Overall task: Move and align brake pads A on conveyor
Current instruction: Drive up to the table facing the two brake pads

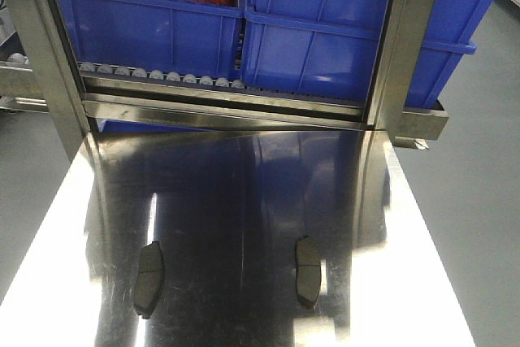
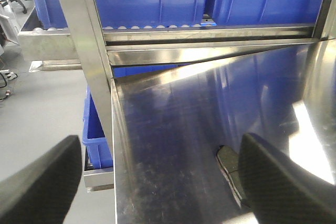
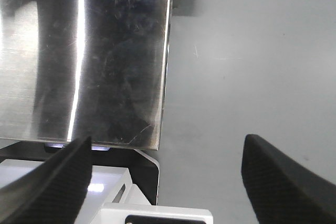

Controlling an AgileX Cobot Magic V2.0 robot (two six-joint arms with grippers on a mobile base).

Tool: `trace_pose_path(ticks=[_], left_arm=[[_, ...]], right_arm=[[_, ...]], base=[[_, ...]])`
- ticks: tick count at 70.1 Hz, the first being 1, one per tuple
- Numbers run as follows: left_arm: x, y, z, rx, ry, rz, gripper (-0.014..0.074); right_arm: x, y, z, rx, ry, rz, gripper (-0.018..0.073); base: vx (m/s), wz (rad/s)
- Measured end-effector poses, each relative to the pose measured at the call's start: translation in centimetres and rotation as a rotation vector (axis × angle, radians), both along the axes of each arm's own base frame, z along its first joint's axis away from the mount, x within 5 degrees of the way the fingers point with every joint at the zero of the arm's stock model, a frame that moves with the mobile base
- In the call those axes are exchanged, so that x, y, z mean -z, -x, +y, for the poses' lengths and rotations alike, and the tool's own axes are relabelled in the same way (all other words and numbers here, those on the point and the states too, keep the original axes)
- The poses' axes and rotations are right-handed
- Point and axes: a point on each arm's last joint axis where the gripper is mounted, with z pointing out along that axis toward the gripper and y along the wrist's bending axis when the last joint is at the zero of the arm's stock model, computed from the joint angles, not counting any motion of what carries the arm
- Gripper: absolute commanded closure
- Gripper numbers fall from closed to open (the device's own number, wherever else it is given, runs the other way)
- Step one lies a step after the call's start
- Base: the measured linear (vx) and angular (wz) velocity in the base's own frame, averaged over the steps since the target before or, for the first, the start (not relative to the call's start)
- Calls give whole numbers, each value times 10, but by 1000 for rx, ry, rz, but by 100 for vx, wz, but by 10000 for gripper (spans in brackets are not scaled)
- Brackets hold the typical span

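Left tool (image 2: 163,182) and right tool (image 3: 168,182) both hang released and empty; centre your left one over the left pad (image 1: 149,278) lying flat on the desk (image 1: 244,201), straddle its long sides, then close gently

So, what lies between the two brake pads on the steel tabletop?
Nothing: the front view shows bare steel tabletop between the left pad and right pad.

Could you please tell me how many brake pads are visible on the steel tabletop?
2: one brake pad lies left on the steel tabletop, the other right of centre. Others may be outside the frames.
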Motion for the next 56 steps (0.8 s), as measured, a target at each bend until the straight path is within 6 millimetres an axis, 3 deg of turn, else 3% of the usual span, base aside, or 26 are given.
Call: trace_pose_path(ticks=[56], left_arm=[[0,0,0,0,0,0,11]], right_arm=[[0,0,0,0,0,1,-6]], base=[[0,0]])
